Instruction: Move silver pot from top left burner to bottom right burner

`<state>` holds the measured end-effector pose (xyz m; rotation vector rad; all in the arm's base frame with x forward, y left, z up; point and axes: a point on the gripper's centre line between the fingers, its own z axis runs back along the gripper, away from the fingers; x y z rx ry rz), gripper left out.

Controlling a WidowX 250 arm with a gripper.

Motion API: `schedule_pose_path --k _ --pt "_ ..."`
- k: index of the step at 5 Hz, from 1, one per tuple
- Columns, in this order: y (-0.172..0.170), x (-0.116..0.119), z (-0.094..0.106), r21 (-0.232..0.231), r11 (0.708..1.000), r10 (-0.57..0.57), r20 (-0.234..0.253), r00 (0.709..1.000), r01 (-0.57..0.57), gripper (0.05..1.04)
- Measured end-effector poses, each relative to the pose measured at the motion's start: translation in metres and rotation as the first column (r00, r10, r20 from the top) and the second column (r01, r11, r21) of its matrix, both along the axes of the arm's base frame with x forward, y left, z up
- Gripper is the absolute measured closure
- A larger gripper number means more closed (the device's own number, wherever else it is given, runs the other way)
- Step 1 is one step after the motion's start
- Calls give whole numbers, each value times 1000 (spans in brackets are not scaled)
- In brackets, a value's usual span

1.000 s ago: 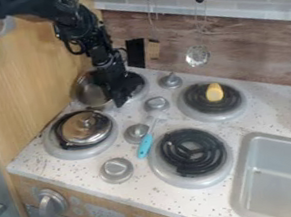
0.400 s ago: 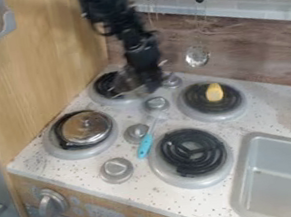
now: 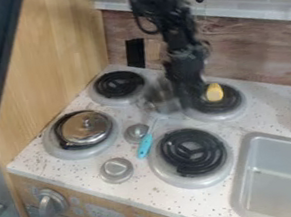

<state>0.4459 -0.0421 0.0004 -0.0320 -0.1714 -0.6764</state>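
Likely light, stiff and slick, the pot (image 3: 160,98) wants firm edge pressure, the jaws gripping its right side.

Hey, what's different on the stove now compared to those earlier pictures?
The silver pot moved right, off the top left burner and over to the gap between the two top burners. The gripper moved right along with it. The shiny lid on the bottom left burner, the yellow thing and the blue-handled utensil stayed put.
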Motion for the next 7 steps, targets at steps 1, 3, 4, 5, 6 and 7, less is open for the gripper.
schedule_pose_path --k 1,3,4,5,6,7 --pt "-20 -34 -10 32 999 -1 -132 991 6 1025" --pt "-46 -72 -20 31 998 -52 -221 974 60 1025" --pt "-55 -78 -20 30 996 -76 -247 966 86 1027" --pt "-62 -83 -20 34 994 -93 -263 960 106 1004" --pt "-63 -89 -26 23 995 -87 -302 949 99 838" --pt "-58 -98 -24 62 998 45 -370 928 -24 556"
